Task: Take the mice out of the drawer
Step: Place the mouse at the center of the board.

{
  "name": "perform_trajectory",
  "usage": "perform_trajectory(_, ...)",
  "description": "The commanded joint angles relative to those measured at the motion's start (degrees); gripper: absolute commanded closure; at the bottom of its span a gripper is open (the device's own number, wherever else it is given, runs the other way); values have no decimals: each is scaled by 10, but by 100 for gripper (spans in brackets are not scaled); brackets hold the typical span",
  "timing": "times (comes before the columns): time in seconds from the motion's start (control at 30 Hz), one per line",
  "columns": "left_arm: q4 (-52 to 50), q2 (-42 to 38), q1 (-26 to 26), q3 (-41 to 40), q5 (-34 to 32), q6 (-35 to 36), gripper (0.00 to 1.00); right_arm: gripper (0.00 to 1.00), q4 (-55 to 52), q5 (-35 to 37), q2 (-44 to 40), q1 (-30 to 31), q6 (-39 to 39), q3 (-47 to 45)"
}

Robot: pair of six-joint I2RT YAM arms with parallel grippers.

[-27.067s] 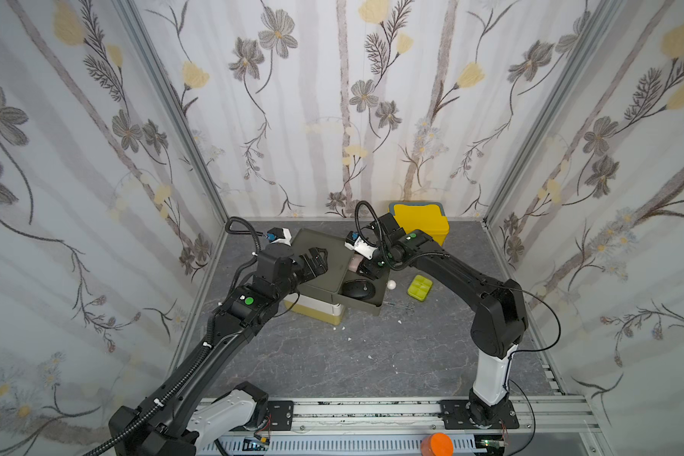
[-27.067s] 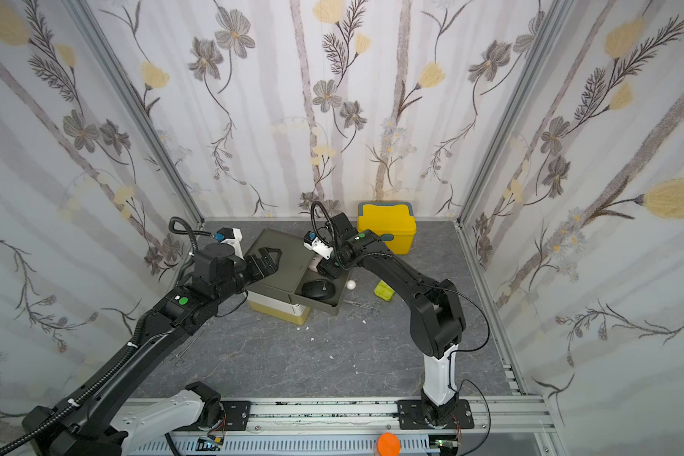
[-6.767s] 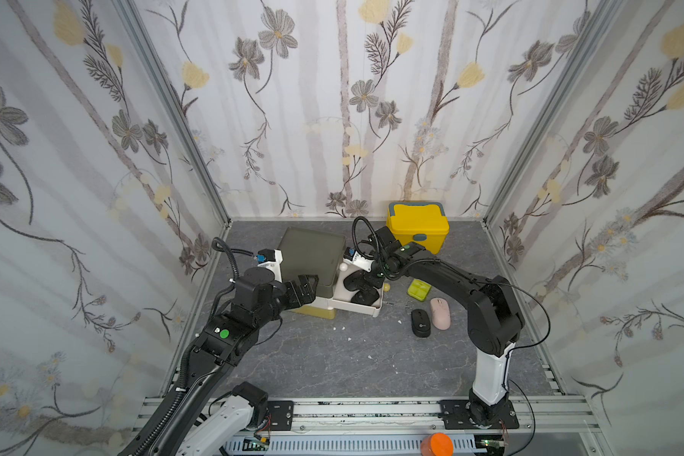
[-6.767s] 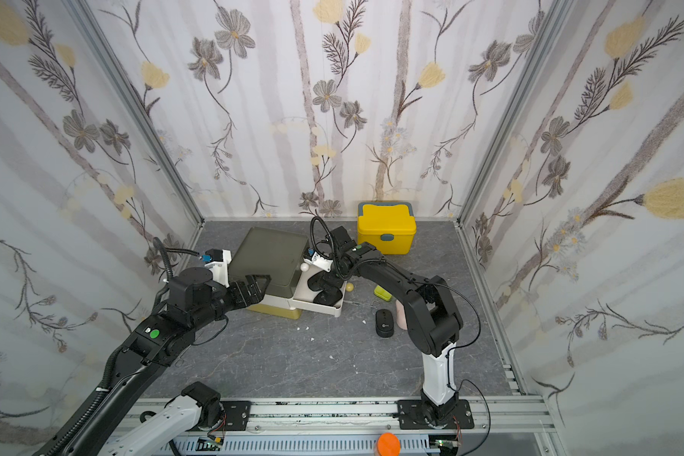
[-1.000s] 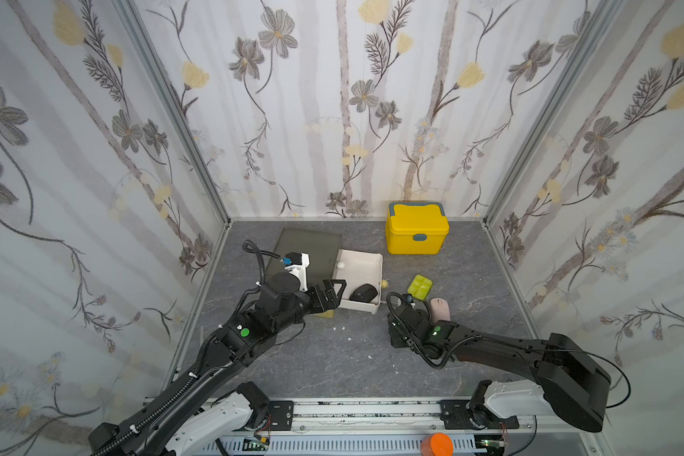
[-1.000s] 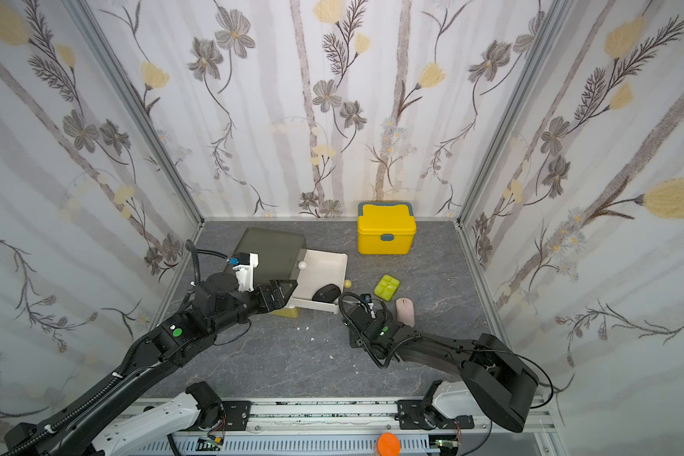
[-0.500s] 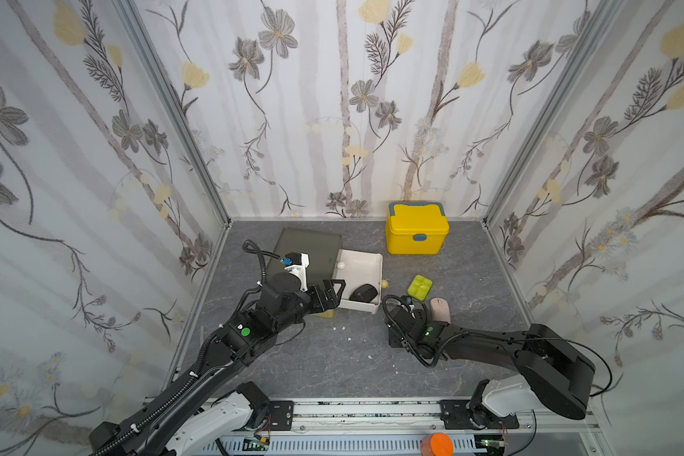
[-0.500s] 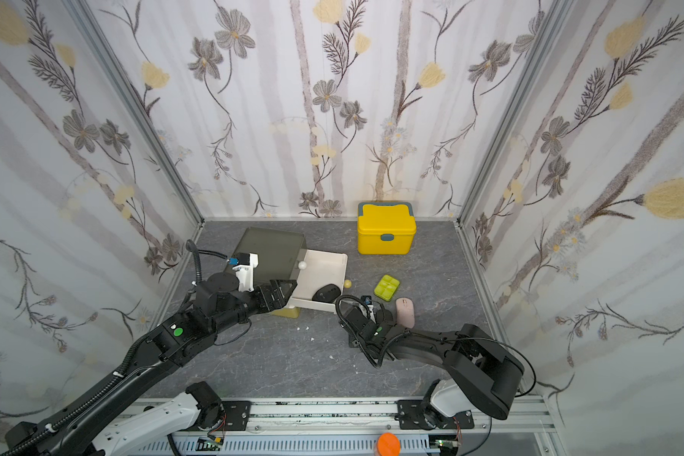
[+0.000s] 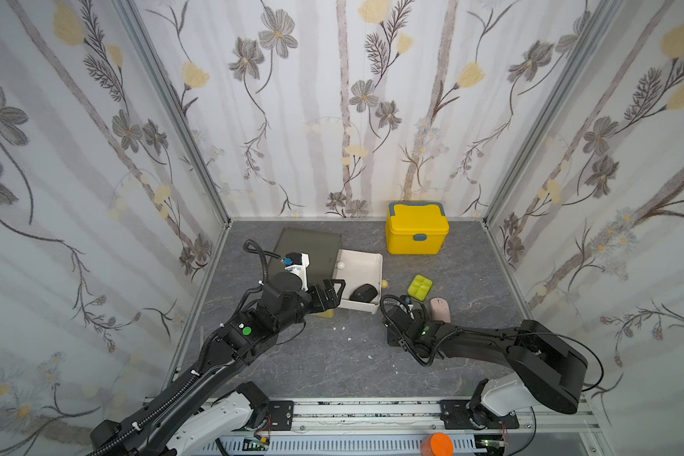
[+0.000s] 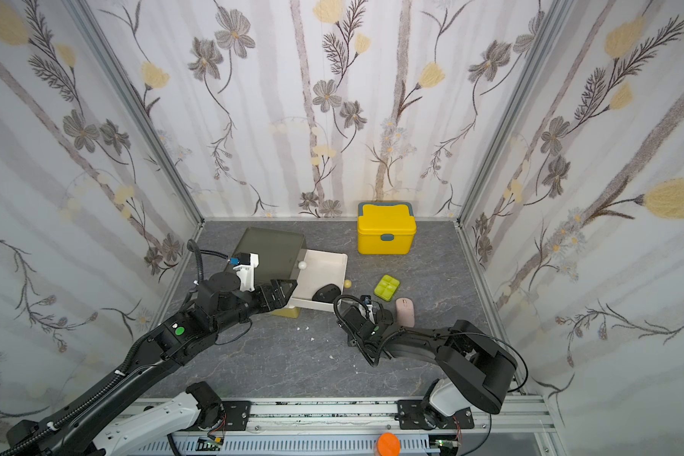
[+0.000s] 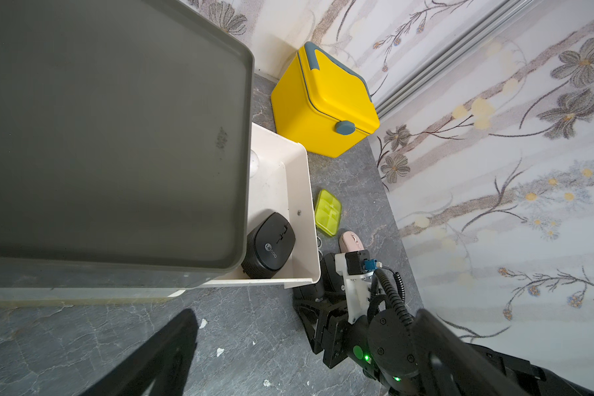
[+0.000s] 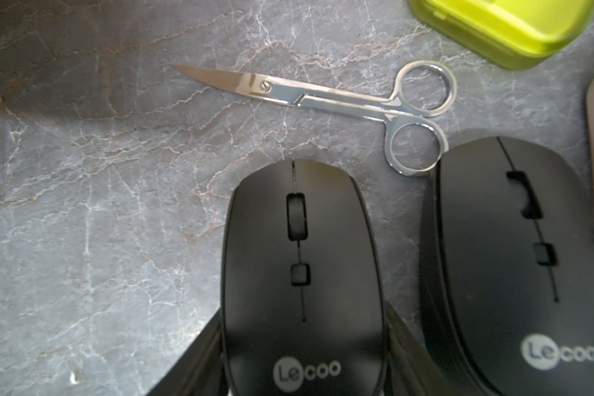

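Right wrist view: I have a black mouse (image 12: 302, 267) between the fingers of the right gripper (image 12: 302, 329). The jaws are part-closed against its flanks. It is low at the table (image 12: 100, 205), but I cannot tell whether it rests there.
Left gripper (image 9: 334, 291): spread wide, holding nothing, hovering at the near corner of the drawer (image 9: 366, 260).
Done: I count three mice out. They are the held one, a second mouse (image 12: 508, 247) just beside it, and a pink mouse (image 9: 440, 310) just past that. All three are near the pill box (image 9: 419, 287) and the scissors (image 12: 323, 96).
Left: a round mouse (image 9: 364, 293) lies in the drawer's near corner. The grey cabinet (image 9: 312, 246) covers the drawer's back, so I cannot tell if more hide there. I judge the job past halfway, with this release pending.
Looks: the two black ones are slim and matte, with a scroll wheel, a small button and a pale "Lecoo" logo at the tail. The round one is stubbier and carries the same logo. The pink one is smooth and pale.
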Motion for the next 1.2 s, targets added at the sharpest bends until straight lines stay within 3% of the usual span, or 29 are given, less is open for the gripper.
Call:
perform_trajectory(0.0,4,1,0,6,-6,8,0,41,-5,7,3,0,9,9)
perform_trajectory(0.53,3,1,0,15,-6,17,0,32,-22,15,-22,0,9,17)
perform_trajectory(0.8,-6,-1,1,29,-13,22,0,28,-71,46,-115,-3,-6,20)
perform_trajectory(1.0,-22,-11,1,29,-41,-4,0,24,-105,3,-171,-47,-118,66)
perform_trajectory(1.17,-47,-30,3,21,-74,-25,0,23,-105,-152,-156,-80,-294,156)
